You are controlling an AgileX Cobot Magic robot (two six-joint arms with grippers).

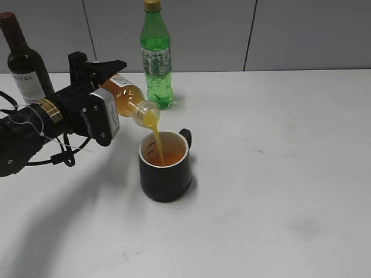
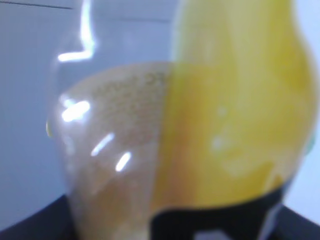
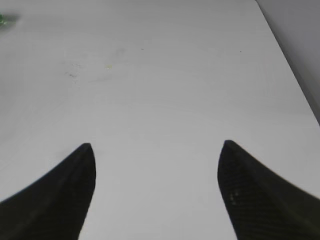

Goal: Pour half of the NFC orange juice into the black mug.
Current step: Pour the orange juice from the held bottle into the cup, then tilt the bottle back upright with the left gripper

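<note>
My left gripper [image 1: 107,87] is shut on the NFC orange juice bottle [image 1: 128,97], which is tilted neck-down to the right. A stream of juice runs from its open neck into the black mug [image 1: 165,168], which stands upright on the white table with its handle at the back right and orange juice inside. In the left wrist view the bottle [image 2: 200,130] fills the frame, blurred, with a dark shape at the bottom. My right gripper [image 3: 156,147] is open and empty over bare table; it does not show in the exterior view.
A tall green soda bottle [image 1: 156,58] stands behind the mug near the wall. A dark wine bottle [image 1: 23,63] stands at the back left behind my left arm. The table's right edge [image 3: 292,75] shows in the right wrist view.
</note>
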